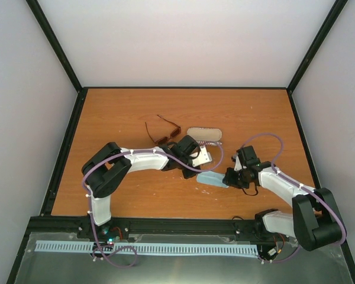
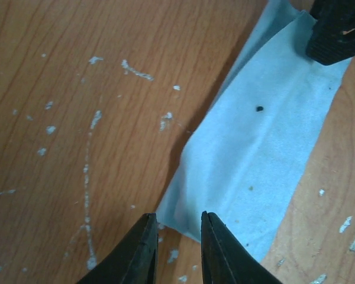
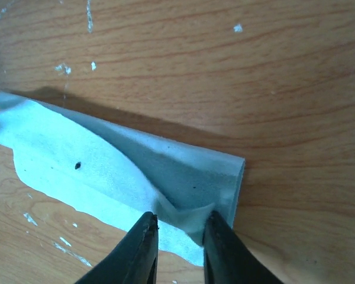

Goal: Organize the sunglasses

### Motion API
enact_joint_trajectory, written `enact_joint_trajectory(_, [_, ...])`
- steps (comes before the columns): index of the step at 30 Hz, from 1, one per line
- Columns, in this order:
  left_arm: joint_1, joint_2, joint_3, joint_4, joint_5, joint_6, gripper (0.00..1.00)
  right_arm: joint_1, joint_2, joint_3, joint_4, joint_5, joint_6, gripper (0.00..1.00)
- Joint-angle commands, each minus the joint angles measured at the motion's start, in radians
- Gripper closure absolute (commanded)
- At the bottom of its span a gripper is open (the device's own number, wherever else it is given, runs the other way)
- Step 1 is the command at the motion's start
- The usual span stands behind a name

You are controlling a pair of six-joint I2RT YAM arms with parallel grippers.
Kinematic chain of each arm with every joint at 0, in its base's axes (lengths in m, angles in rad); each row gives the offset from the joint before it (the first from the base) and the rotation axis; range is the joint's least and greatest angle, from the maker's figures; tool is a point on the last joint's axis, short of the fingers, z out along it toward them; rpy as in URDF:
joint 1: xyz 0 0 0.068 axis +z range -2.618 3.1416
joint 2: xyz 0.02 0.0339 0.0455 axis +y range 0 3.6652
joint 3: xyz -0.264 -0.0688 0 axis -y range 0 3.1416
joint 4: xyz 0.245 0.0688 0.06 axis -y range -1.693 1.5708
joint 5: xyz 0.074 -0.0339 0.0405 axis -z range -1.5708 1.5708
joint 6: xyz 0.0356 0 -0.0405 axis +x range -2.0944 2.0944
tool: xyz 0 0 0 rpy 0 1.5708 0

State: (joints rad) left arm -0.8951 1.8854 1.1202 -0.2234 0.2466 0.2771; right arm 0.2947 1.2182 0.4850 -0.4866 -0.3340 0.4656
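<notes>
The sunglasses, thin and reddish-brown, lie unfolded on the table behind the left arm, left of the oval case. They do not show in either wrist view. A light blue cloth lies folded over in front of the case. My left gripper hangs over the cloth's left end, its jaws a little apart and empty. My right gripper sits at the cloth's right end, jaws a little apart, with a puckered fold of the cloth between them.
The wooden table has black frame rails along its edges and pale walls around it. One right fingertip shows at the top right of the left wrist view, on the cloth.
</notes>
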Motion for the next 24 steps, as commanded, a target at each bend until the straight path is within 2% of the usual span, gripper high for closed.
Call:
enact_joint_trajectory(1, [0.025, -0.008, 0.052, 0.008, 0.004, -0.018, 0.76, -0.004, 0.001, 0.006, -0.026, 0.040, 0.013, 0.76])
enact_joint_trajectory(13, [0.023, 0.035, 0.099, -0.020, 0.093, -0.029, 0.76, -0.003, 0.029, 0.053, -0.013, 0.054, 0.026, 0.79])
enact_joint_trajectory(16, [0.022, 0.037, 0.086, -0.026, 0.100, -0.028, 0.77, -0.003, 0.038, 0.055, -0.009, 0.042, 0.021, 0.86])
enact_joint_trajectory(19, [0.021, 0.038, 0.072, -0.022, 0.101, -0.027, 0.83, -0.003, 0.041, 0.054, -0.013, 0.031, 0.012, 0.94])
enact_joint_trajectory(24, [0.021, 0.043, 0.067, -0.024, 0.113, -0.027, 0.95, -0.004, 0.026, 0.047, -0.023, 0.013, -0.003, 0.97])
